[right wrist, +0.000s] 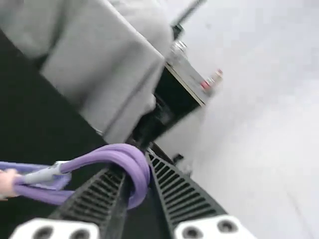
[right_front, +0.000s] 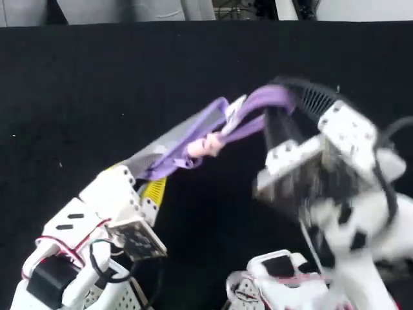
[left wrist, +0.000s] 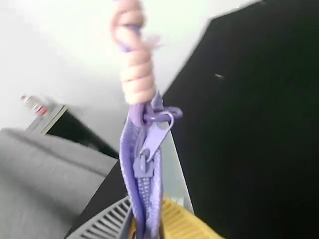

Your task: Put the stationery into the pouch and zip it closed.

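The left gripper (right_front: 152,179) is clamped on one end of the pouch (right_front: 184,135). From its wrist you can see a yellow finger (left wrist: 182,224) and a grey ribbed one (left wrist: 104,225) pressed against the purple zip edge. The right gripper (right_front: 289,111) has its black ribbed fingers (right wrist: 182,196) drawn close together. The pouch's purple strap (right wrist: 127,159) is pinched in the gap between them, and the loop curls over one fingertip.

Between the two arms the pouch hangs in the air above the table (right_front: 90,84). It slants up from the left arm toward the right and does not touch the surface. A pink cord (right_front: 205,146), knotted at the zip pull (left wrist: 159,129), sits about midway along that span, where the strap meets the pouch.

The table is covered in plain black cloth that runs back to a straight far edge. Beyond it, grey fabric (right wrist: 94,45) drapes over something, and a dark cabinet (right wrist: 172,97) stands just beside it. The rest of the room is pale; I can't tell whether that is wall or floor.
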Tool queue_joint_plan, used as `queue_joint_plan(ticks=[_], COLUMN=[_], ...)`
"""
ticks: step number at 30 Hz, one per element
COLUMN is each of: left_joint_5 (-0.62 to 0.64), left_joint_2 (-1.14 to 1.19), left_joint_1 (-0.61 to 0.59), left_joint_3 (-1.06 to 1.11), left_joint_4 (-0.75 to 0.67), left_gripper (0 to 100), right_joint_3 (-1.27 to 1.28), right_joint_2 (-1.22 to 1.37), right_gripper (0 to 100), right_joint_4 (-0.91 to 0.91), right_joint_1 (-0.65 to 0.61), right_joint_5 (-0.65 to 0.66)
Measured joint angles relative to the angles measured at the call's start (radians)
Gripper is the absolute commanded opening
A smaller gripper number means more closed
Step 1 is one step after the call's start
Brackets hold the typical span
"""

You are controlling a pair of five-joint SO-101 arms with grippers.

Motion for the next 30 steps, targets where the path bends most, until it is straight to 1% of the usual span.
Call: queue_joint_plan(ticks=[3,5,8,12,16,21,23,26,30], left_joint_5=[0.061,0.077,0.084,0.114,0.132,0.130,0.147,0.178,0.187], left_joint_2=[0.000,0.000,0.000,0.002,0.002,0.003,0.005,0.006,0.008], left_joint_1=[-0.043,-0.061,-0.098,-0.117,-0.117,-0.117,-0.117,-0.115,-0.115], left_joint_3=[-0.028,-0.043,-0.064,-0.091,-0.141,-0.219,-0.239,-0.267,-0.313], left_joint_4=[0.000,0.000,0.000,0.000,0.035,0.094,0.097,0.097,0.098], left_gripper=[3,3,3,3,3,3,3,3,3], right_joint_3=[0.104,0.155,0.172,0.158,0.091,-0.014,-0.049,-0.103,-0.176], right_joint_2=[0.069,0.146,0.233,0.334,0.450,0.575,0.620,0.692,0.790], right_gripper=[1.1,1.1,1.1,1.1,1.1,1.1,1.1,1.1,1.1], right_joint_4=[-0.133,-0.203,-0.259,-0.276,-0.279,-0.307,-0.315,-0.315,-0.315], right_joint_1=[0.109,0.155,0.203,0.232,0.261,0.307,0.311,0.311,0.311], right_joint_5=[-0.015,-0.015,-0.018,-0.021,-0.028,-0.123,-0.150,-0.158,-0.167])
